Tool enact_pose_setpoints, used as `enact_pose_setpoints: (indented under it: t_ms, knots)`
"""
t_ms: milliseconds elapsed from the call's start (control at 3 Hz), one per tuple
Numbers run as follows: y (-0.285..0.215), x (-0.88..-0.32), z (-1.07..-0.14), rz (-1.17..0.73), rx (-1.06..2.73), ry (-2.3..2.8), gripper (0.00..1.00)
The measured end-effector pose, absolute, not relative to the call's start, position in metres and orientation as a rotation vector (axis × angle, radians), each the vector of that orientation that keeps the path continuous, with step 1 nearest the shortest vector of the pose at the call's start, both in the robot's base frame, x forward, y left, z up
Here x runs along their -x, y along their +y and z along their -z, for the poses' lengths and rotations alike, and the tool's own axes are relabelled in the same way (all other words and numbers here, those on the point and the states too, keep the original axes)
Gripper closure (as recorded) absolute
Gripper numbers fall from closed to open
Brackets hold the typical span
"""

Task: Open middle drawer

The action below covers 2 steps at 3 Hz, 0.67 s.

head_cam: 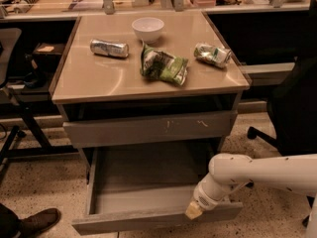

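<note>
The middle drawer (pixel 148 221) is a wide, shallow grey drawer with a plain front. It stands pulled far out at the bottom of the cabinet, and its grey inside (pixel 143 177) shows nothing in it. My gripper (pixel 193 211), at the end of the white arm (pixel 257 172), is at the top rim of the drawer's front, right of its middle. Above the drawer, the taller grey front with pale scratch marks (pixel 148 129) is closed.
On the beige cabinet top (pixel 94 81) are a white bowl (pixel 147 29), a silver can (pixel 109 48), a green snack bag (pixel 162 65) and a crumpled packet (pixel 213 54). A black chair (pixel 297 108) stands at the right. A person's shoe (pixel 37 221) is at the lower left.
</note>
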State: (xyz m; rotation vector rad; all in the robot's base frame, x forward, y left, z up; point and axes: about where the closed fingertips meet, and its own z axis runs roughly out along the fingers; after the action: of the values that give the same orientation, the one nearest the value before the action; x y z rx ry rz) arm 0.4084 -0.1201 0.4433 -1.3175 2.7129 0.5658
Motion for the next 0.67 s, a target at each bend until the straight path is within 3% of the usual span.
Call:
enact_pose_setpoints:
  t_ms: [667]
  knots:
    - [-0.1264, -0.3967, -0.4452, -0.542, 1.309, 2.747, 1.0]
